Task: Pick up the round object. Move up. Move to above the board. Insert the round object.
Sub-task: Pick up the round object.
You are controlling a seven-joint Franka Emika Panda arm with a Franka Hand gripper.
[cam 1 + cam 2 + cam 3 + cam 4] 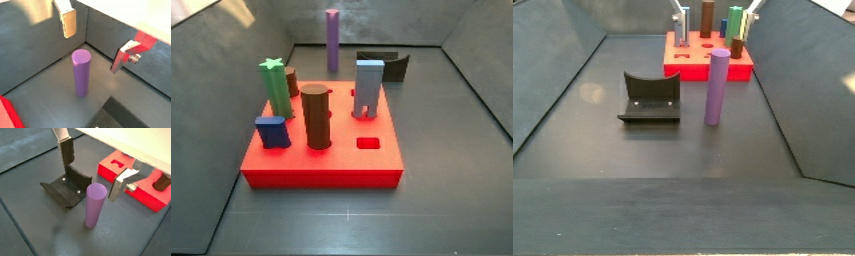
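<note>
A: Start closest to the wrist; what does the gripper [100, 37] show?

B: In both wrist views its two silver fingers [122, 184] hang well apart above the floor, spread wide; nothing sits between them; the round object [81, 73] stands below, in line with the gap, but the pads are not touching it.

A: So the peg is not yet picked up?

B: Judging by that, no; it stands upright on the dark floor by itself, a slim purple cylinder with a paler top; in a side view [718, 88] it is just beside the fixture [648, 98], apart from it.

A: And further out?

B: The board [708, 66] lies beyond the peg in that view, well apart from it; it is a red block already carrying other pieces; in a side view a brown cylinder [315, 116], a green star-topped post [273, 85] and a blue piece [369, 86] stand in it; a small square hole [368, 143] shows empty in its top; I cannot tell which hole is meant for the round peg.

A: How far along, then?

B: I would say at the very first step; the grasp, the lift, the carry above the board and the insertion all remain.
</note>
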